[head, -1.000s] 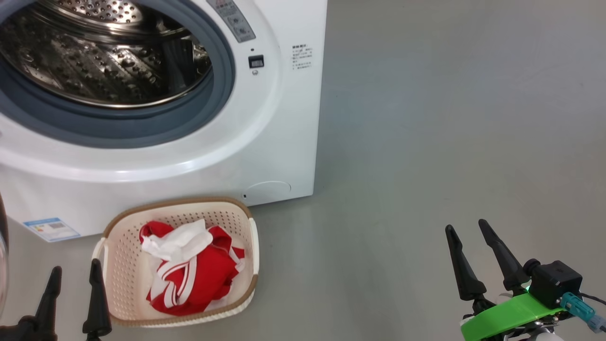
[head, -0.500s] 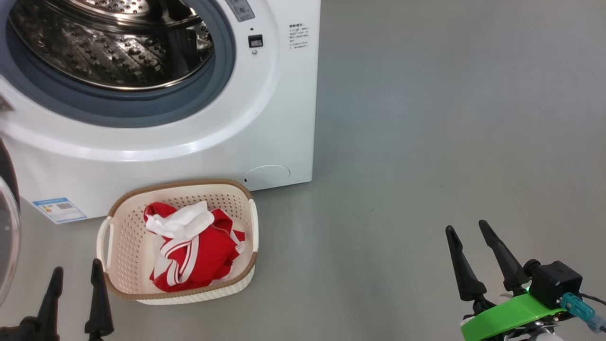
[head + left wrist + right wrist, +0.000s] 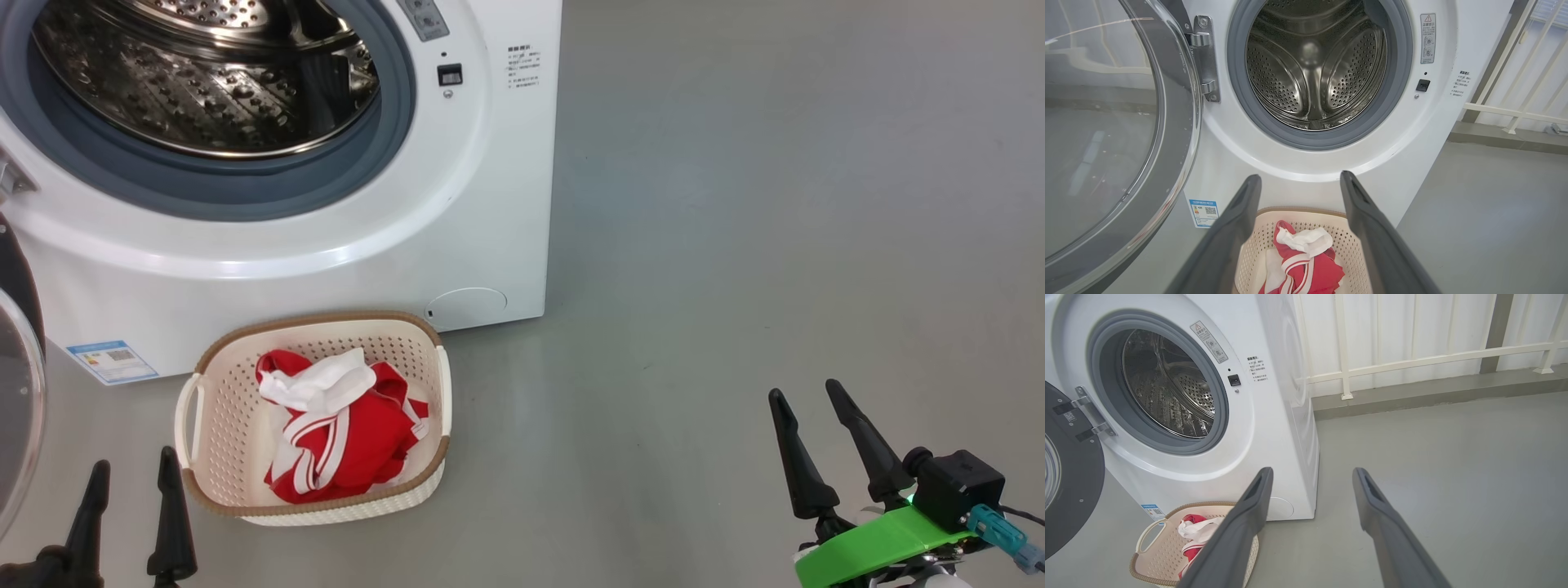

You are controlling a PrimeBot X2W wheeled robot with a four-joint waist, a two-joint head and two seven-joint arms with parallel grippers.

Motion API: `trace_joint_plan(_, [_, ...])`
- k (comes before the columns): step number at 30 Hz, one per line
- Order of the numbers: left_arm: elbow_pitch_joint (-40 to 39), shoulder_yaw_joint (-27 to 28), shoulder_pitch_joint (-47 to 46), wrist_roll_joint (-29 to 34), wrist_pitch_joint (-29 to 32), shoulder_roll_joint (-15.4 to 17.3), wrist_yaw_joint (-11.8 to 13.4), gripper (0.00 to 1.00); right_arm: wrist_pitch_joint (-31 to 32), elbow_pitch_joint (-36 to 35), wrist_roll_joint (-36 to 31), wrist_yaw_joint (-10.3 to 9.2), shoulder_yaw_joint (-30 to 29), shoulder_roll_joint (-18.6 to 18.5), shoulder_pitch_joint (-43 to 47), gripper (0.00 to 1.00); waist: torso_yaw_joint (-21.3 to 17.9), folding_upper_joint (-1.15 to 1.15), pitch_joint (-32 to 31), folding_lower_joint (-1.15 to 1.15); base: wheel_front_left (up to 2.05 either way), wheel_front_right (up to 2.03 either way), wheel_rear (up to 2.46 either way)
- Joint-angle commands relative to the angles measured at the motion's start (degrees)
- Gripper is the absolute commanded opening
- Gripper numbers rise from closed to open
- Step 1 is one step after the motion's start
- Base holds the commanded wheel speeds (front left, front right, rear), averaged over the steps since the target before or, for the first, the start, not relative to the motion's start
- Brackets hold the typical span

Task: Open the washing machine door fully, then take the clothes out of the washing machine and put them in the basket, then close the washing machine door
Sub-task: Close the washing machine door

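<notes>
Grey floor [image 3: 735,245], clothes [image 3: 343,441] in basket [image 3: 318,320]; left gripper [image 3: 133,461], right gripper [image 3: 802,388] both spread, empty. We reckon swinging door [image 3: 1106,143] shut could clip basket.

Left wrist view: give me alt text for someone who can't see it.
A white washing machine stands with its round door swung open to the left and its steel drum empty. Below it, red and white clothes lie in a cream basket on the floor, seen between the dark fingers of the open left gripper.

Red clothes [image 3: 343,441] with white bands in the cream, brown-rimmed, perforated basket [image 3: 214,425].
</notes>
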Motion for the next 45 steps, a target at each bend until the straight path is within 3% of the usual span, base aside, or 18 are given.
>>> trace_joint_plan(1, [-1.6, 2.1, -0.3, 0.2, -0.5, 0.8, -0.2, 1.0, -0.3, -1.2, 0.3, 0.09, 1.4, -0.6, 0.4, 1.0, 0.0, 0.0, 0.0, 0.0, 0.0, 0.0, 0.0])
trace_joint_plan(14, [-1.0, 1.8, -0.6, -0.4, -0.5, 0.9, -0.2, 1.0, -0.3, -1.1, 0.3, 0.09, 1.5, -0.7, 0.3, 1.0, 0.3, 0.0, 0.0, 0.0, 0.0, 0.0, 0.0])
trace_joint_plan(22, [-0.5, 1.7, -0.3, -0.4, -0.5, 0.2, -0.2, 1.0, -0.3, -1.0, 0.3, 0.09, 2.2, -1.1, 0.4, 1.0, 2.6, 0.0, -0.8, 0.0, 0.0, 0.0, 0.0])
trace_joint_plan(32, [0.1, 1.7, 0.2, -0.4, -0.5, -1.0, -0.2, 1.0, -0.3, -0.4, 0.5, 0.09, 3.5, -1.8, -0.2, 1.0, 7.9, 0.0, -1.4, 0.0, 0.0, 0.0, 0.0])
trace_joint_plan(45, [0.6, 1.5, 0.9, -0.6, -0.5, -2.1, -0.2, 1.0, -0.3, 0.6, 0.9, 0.09, 5.3, -2.5, -1.0, 1.0, 18.0, 0.0, -1.7, 0.0, 0.0, 0.0, 0.0])
